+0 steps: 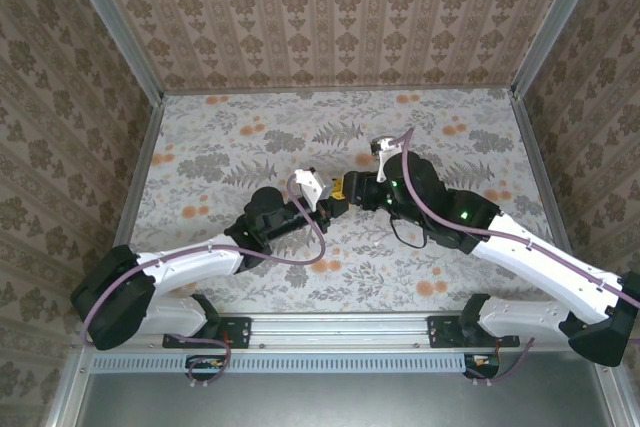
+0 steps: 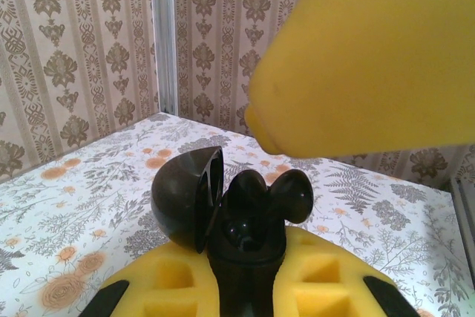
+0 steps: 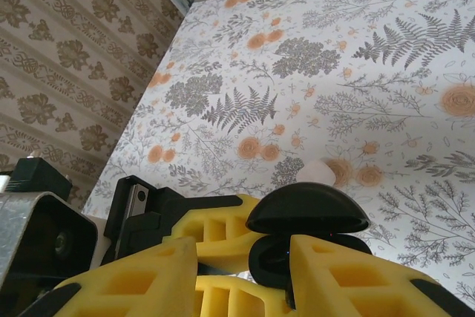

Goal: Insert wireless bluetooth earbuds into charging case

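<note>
A black clamshell charging case (image 2: 245, 243) stands upright between the yellow pads of my left gripper (image 2: 249, 265), which is shut on it, lid (image 2: 182, 198) swung open to the left. Two black earbuds sit in its mouth: one (image 2: 247, 187) is seated and the other (image 2: 293, 194) leans out to the right. My right gripper (image 3: 241, 246) is open, its fingers on either side of the case (image 3: 308, 217) and the left fingers. One right finger (image 2: 371, 57) hangs just above the earbuds. Both grippers (image 1: 340, 190) meet at mid-table.
A small white rounded thing (image 3: 320, 172) lies on the floral table (image 3: 356, 72) just beyond the lid, partly hidden. Patterned walls (image 1: 330, 7) and metal rails (image 1: 540, 147) enclose the table. Open tabletop lies behind and to both sides of the grippers.
</note>
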Robot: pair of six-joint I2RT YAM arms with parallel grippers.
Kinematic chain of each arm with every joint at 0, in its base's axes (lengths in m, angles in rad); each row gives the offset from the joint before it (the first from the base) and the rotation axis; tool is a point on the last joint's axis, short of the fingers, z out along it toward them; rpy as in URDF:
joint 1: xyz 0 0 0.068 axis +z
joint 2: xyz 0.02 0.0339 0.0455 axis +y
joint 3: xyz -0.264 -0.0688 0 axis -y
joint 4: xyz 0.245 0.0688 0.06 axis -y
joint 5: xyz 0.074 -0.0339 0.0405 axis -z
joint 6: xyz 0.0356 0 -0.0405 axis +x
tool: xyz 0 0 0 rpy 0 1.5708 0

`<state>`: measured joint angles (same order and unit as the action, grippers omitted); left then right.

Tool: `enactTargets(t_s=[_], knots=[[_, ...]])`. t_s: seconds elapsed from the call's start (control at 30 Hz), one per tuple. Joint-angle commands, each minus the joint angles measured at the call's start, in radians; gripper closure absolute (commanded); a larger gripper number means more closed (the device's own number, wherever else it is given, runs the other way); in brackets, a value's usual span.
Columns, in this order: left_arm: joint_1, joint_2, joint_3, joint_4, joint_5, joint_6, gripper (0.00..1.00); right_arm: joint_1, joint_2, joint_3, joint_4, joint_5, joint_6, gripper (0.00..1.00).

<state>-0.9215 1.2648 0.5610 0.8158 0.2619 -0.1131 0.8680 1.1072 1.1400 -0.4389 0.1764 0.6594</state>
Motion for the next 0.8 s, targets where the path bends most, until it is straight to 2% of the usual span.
enactTargets(t_s=[0.0, 0.53, 0.77], knots=[[0.001, 0.010, 0.033, 0.046, 0.019, -0.032, 1.00, -0.013, 0.000, 0.028, -0.034, -0.026, 0.008, 0.62], [0.030, 0.021, -0.005, 0.131, 0.030, -0.105, 1.00, -0.048, -0.066, 0.089, -0.092, -0.037, -0.010, 0.61], [0.058, 0.036, -0.011, 0.185, 0.088, -0.177, 1.00, -0.164, -0.101, 0.067, -0.149, -0.209, -0.004, 0.65]])
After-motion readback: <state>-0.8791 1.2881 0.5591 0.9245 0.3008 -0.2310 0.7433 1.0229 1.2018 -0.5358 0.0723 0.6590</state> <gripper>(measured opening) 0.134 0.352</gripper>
